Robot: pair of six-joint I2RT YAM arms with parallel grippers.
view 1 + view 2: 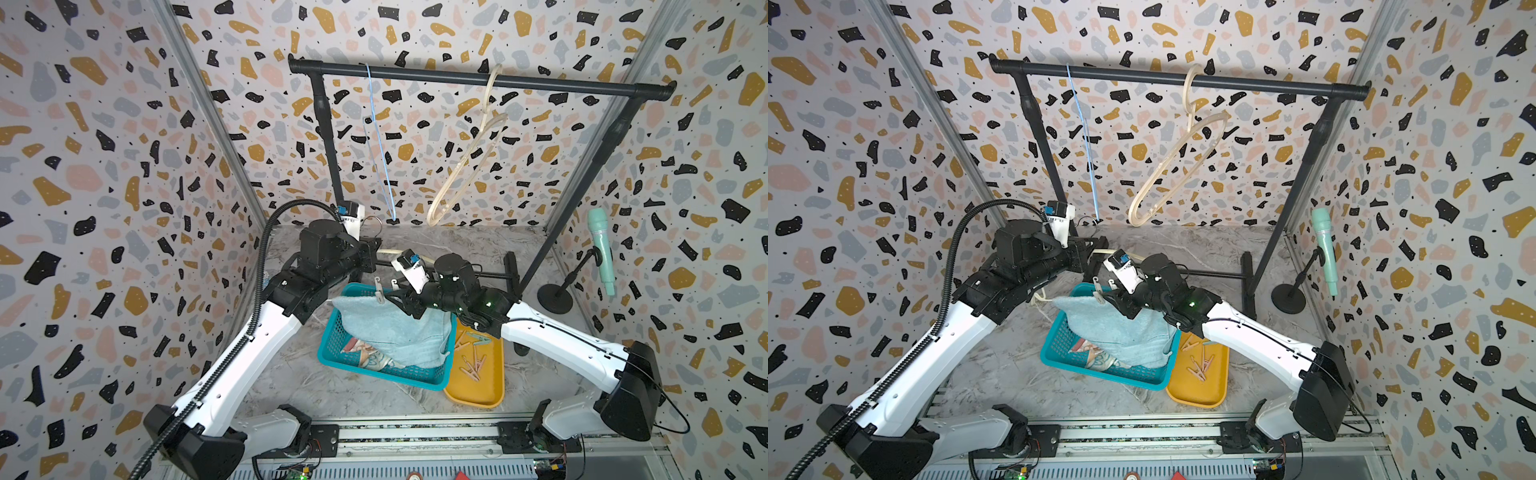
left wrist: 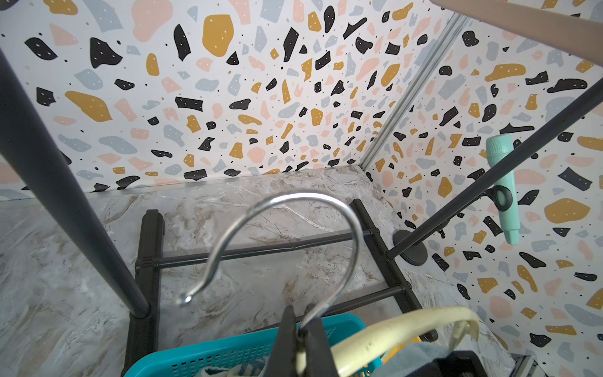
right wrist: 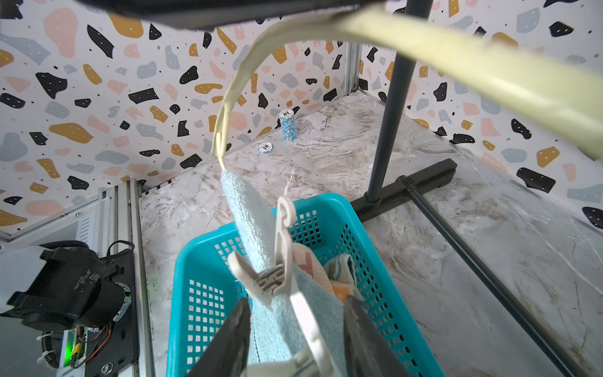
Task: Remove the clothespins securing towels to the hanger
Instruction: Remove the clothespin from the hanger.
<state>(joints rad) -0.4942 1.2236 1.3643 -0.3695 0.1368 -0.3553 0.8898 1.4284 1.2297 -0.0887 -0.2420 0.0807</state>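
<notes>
My left gripper (image 2: 301, 336) is shut on the neck of a cream hanger (image 2: 391, 329), just below its metal hook (image 2: 293, 209). It holds the hanger over the teal basket (image 1: 332, 345). A light-blue towel (image 1: 390, 328) hangs from the hanger, and its lower part lies in the basket. A white clothespin (image 3: 280, 261) is clipped on the towel's top edge and shows in both top views (image 1: 379, 291) (image 1: 1097, 291). My right gripper (image 3: 295, 339) is open, one finger on each side of that clothespin's handles with a gap showing. Two patterned towels (image 1: 361, 349) lie in the basket.
A yellow tray (image 1: 478, 395) right of the basket holds several loose clothespins (image 1: 471, 361). A black clothes rack (image 1: 478, 79) at the back carries a blue hanger (image 1: 380, 145) and a cream hanger (image 1: 465, 166). A mint microphone (image 1: 602, 249) stands at the right wall. Poker chips (image 3: 287, 125) sit near the left wall.
</notes>
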